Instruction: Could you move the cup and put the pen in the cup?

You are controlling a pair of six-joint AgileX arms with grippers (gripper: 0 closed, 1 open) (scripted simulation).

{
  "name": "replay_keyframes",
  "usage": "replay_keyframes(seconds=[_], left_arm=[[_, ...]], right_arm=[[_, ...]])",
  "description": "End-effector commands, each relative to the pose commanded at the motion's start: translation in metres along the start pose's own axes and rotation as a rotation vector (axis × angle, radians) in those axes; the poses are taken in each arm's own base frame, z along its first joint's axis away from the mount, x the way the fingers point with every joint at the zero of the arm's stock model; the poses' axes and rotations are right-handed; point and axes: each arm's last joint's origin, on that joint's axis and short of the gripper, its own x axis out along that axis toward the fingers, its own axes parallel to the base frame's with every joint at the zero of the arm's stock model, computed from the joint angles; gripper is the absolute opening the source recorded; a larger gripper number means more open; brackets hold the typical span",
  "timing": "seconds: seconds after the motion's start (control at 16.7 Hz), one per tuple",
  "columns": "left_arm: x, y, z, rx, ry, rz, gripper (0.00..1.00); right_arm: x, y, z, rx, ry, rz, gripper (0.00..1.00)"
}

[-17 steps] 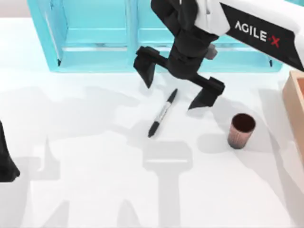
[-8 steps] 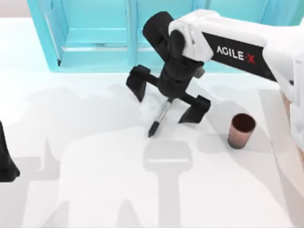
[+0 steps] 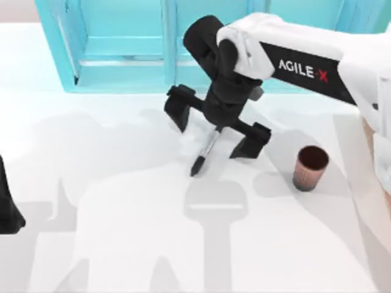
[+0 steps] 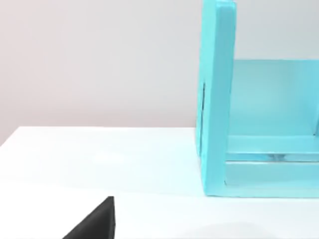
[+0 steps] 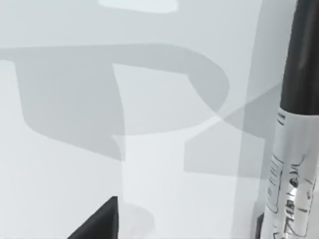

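Note:
The pen (image 3: 203, 155) lies on the white table, its black cap end pointing toward the near edge. My right gripper (image 3: 211, 139) is open and lowered over the pen's upper half, one black finger (image 3: 179, 110) on each side of it, not touching. In the right wrist view the pen's grey printed barrel (image 5: 291, 169) runs close by. The copper-brown cup (image 3: 311, 167) stands upright to the right of the pen, apart from the gripper. My left gripper (image 3: 7, 207) is parked at the table's left edge.
A teal shelf unit (image 3: 122, 55) spans the back of the table, just behind my right arm, and appears again as the teal shelf unit (image 4: 219, 99) in the left wrist view. A sliver of tan box (image 3: 387, 180) shows at the right edge.
My right gripper has come down and slightly left from above the pen to straddle it, still open. Pen and cup have not moved. The left arm stays still.

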Motion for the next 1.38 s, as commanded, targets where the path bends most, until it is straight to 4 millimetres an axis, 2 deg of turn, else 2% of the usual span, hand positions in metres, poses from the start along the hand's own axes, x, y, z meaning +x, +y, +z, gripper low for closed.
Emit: replay_keyframes(seconds=[0.6,1.08,1.14,1.26,1.38], left_arm=[[0.0,0.0,0.0,0.0,0.0,0.0,1.0],[0.0,0.0,0.0,0.0,0.0,0.0,1.0],[0.0,0.0,0.0,0.0,0.0,0.0,1.0],[0.0,0.0,0.0,0.0,0.0,0.0,1.0],[0.0,0.0,0.0,0.0,0.0,0.0,1.0]], right_arm=[[0.0,0.0,0.0,0.0,0.0,0.0,0.02],[0.0,0.0,0.0,0.0,0.0,0.0,0.0],[-0.035,-0.005,0.0,-0.026,-0.031,-0.023,0.0],[-0.039,-0.005,-0.005,-0.027,-0.028,-0.03,0.0],[-0.053,-0.006,-0.018,-0.028,-0.026,-0.037,0.0]])
